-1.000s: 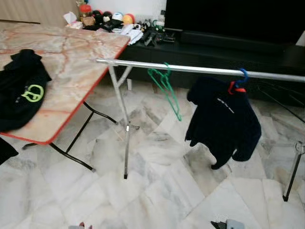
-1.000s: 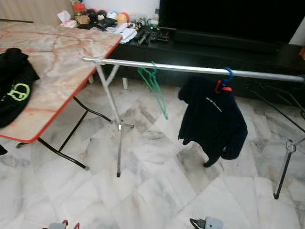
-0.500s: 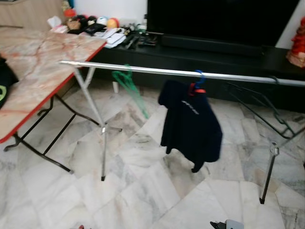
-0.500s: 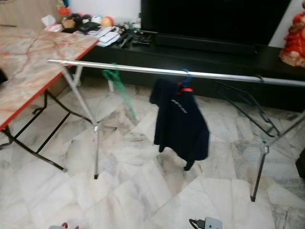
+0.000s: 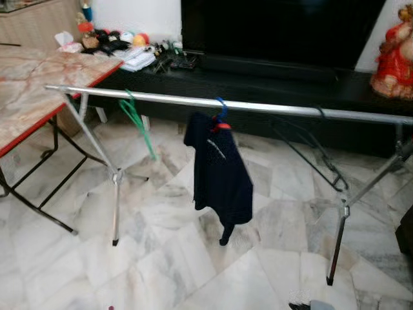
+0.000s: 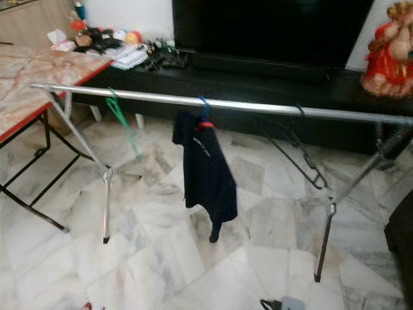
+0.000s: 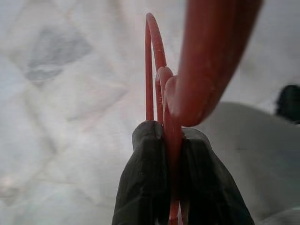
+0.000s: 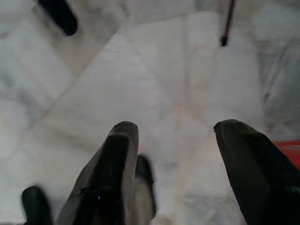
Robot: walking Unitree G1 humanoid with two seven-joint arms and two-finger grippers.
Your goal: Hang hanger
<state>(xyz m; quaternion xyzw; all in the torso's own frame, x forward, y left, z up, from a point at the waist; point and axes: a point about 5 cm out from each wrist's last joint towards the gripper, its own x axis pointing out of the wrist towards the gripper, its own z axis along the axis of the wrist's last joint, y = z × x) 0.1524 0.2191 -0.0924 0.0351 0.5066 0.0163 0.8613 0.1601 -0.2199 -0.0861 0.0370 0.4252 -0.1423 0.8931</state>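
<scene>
A red hanger [image 7: 159, 108] is pinched between the black fingers of my left gripper [image 7: 171, 173], low above the marble floor. My right gripper [image 8: 180, 154] hangs open over the floor with nothing between its fingers. Ahead stands a silver clothes rail [image 5: 271, 108] running left to right. On it hang an empty green hanger [image 5: 137, 119] near the left end, a dark jacket [image 5: 219, 174] on a blue-hooked hanger [image 5: 221, 111] in the middle, and a thin dark hanger [image 5: 310, 152] to the right.
A marble-topped folding table [image 5: 29, 97] with a red edge stands at the left. A black TV cabinet [image 5: 258, 74] with clutter runs behind the rail, and a red figurine [image 5: 392, 48] sits at its right. The rail's legs [image 5: 115, 206] rest on the marble floor [image 5: 161, 271].
The whole view has swung to the right: the table and its black garment have slid off to the left, and the rail's right leg and the red figurine have come into sight.
</scene>
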